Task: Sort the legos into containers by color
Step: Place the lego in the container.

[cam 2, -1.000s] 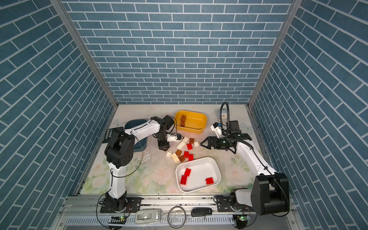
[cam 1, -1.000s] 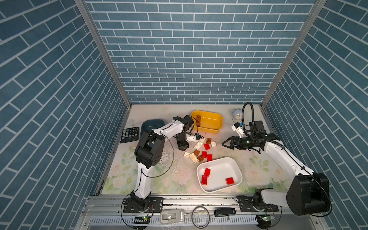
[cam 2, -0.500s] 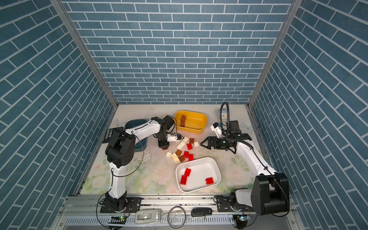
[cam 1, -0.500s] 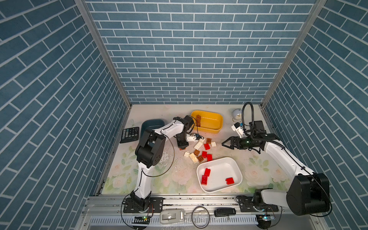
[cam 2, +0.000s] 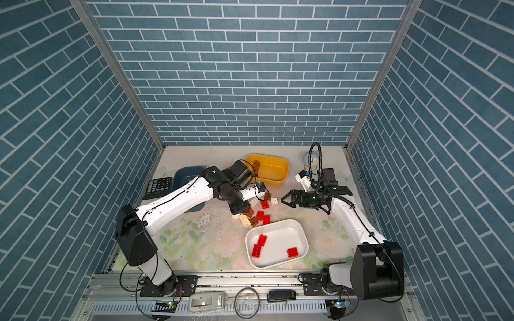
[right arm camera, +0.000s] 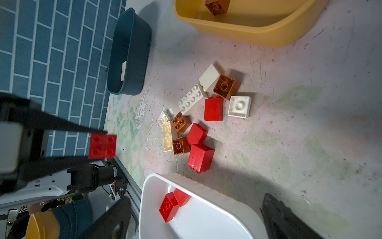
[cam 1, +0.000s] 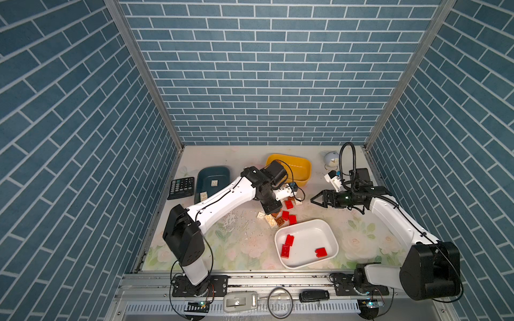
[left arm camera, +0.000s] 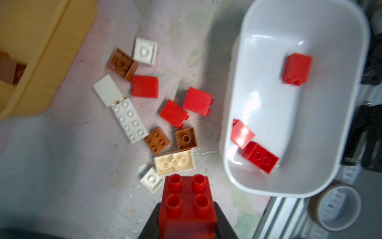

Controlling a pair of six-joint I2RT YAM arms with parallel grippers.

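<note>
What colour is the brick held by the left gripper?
Red. The brick sits clamped in the left gripper, clearest in the left wrist view.

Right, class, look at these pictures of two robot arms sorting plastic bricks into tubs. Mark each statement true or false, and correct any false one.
1. The left gripper is shut on a red four-stud plastic brick. True.
2. The shallow white plastic tub holds three brown bricks. False: it holds three red bricks.
3. The right gripper is open and holds nothing. True.
4. The shallow yellow plastic tub is empty. False: a brown brick lies in it.
5. The dark teal plastic tub holds white bricks. True.
</note>
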